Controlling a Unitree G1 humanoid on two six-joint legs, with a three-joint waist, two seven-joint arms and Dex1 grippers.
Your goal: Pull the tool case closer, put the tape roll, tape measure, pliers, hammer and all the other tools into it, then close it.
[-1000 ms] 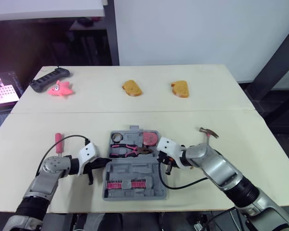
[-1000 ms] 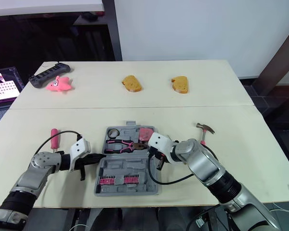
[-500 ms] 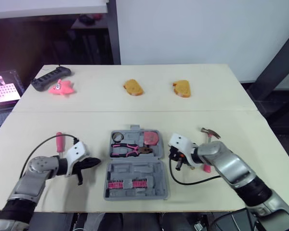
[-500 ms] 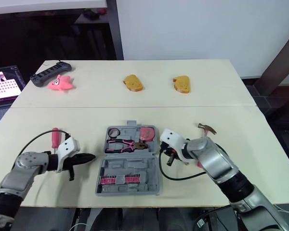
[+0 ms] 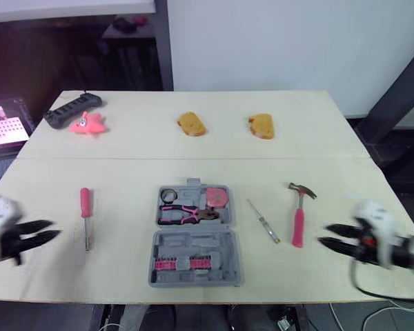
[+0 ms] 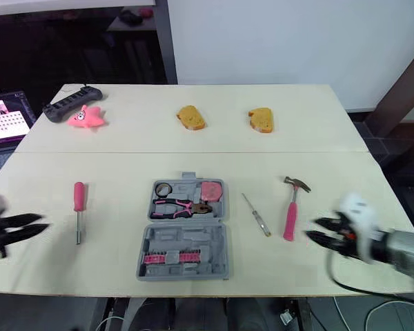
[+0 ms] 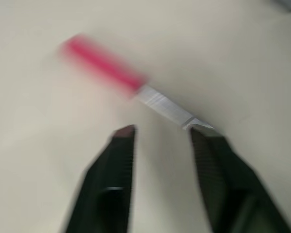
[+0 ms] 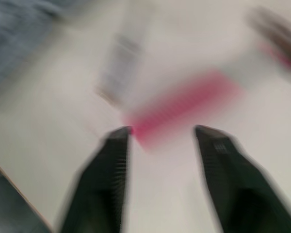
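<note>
From the head camera, the open grey plastic tool case [image 5: 196, 243] lies on the near middle of the pale wooden table [image 5: 193, 145]. Its far half holds a small tape roll [image 5: 169, 196], a pink tape measure [image 5: 216, 198] and pink-handled pliers [image 5: 186, 215]. A pink-handled screwdriver [image 5: 85, 205] lies left of the case. A thin pale screwdriver [image 5: 263, 221] lies right of it, with a pink-handled hammer [image 5: 299, 224] further right. The left gripper [image 5: 45, 231] is smeared and partly cut by the left edge, its fingers apart and empty. The right gripper [image 5: 328, 236], also blurred, gapes empty near the hammer's handle end.

The left wrist view brings the pink-handled screwdriver [image 7: 102, 65] close. Its steel shank ends at one spread fingertip [image 7: 206, 136], and contact is unclear.

The right wrist view is heavily smeared. The hammer's pink handle [image 8: 184, 104] lies just beyond the widely spread fingers [image 8: 116, 145], the thin screwdriver [image 8: 123, 63] is a pale streak, and the case [image 8: 19, 29] is a grey blur.
</note>
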